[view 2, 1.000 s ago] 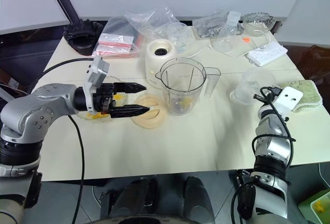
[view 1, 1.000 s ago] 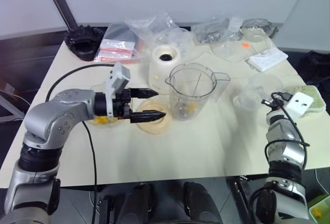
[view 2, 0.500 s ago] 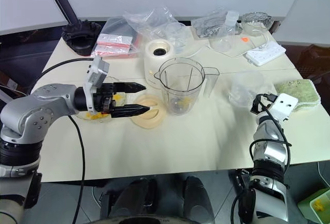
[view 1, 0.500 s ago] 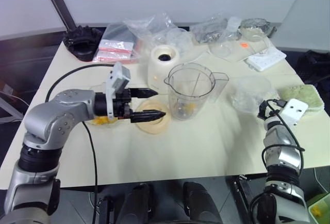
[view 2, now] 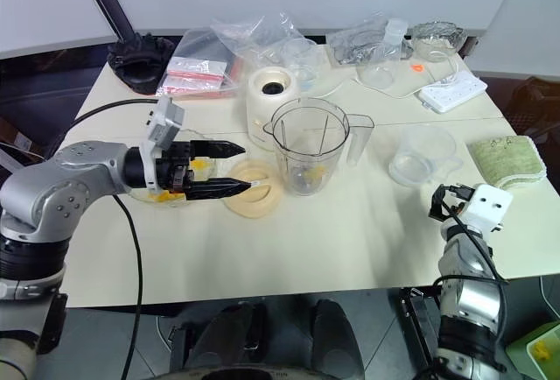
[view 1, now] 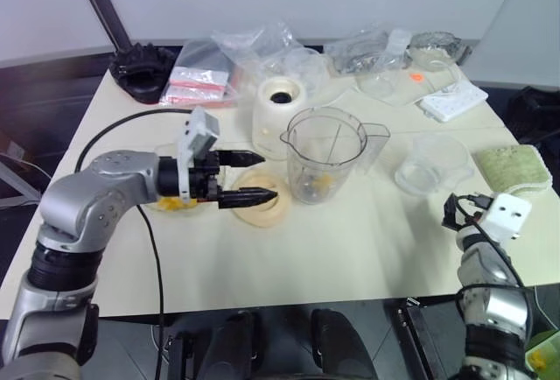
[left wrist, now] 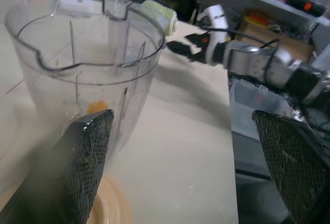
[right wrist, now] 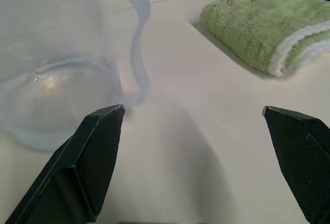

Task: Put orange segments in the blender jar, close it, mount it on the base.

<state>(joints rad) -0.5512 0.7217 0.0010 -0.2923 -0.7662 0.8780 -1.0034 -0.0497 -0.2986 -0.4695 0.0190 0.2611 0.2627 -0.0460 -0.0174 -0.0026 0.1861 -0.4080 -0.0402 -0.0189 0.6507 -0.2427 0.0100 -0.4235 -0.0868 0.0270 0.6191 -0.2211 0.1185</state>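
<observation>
Clear blender jar (view 1: 327, 154) upright at table centre, open-topped, handle turned toward three o'clock, spout toward nine. A few orange segments (view 1: 320, 184) already at the bottom by the blade, showing through the wall (left wrist: 96, 107). More orange fruit (view 2: 199, 166) in a glass bowl at nine o'clock from the jar, partly hidden behind the left gripper. Cream base (view 1: 279, 107) just beyond the jar at about eleven o'clock, dark socket up, empty. Flat peach lid (view 1: 261, 207) lying on the table at about eight o'clock from the jar, close beside it.

Left gripper (view 1: 256, 175) spread wide, empty, hovering level above the lid and pointing at the jar. Right gripper (right wrist: 206, 146) also spread, empty, near the table edge at four o'clock, facing a clear jug (view 2: 422, 157) and a green cloth (view 2: 507, 158).

Likely handling: segments soft, wet and slippery, so easily crushed or dropped; best pinched lightly across the broad sides. Jar probably light, rigid plastic with smooth tapered walls, prone to sliding or tipping if pushed near the rim; handle looks the surest hold, or a grasp across the rim. Lid thin and flat on the table, awkward to get under; edge grip probably needed.
</observation>
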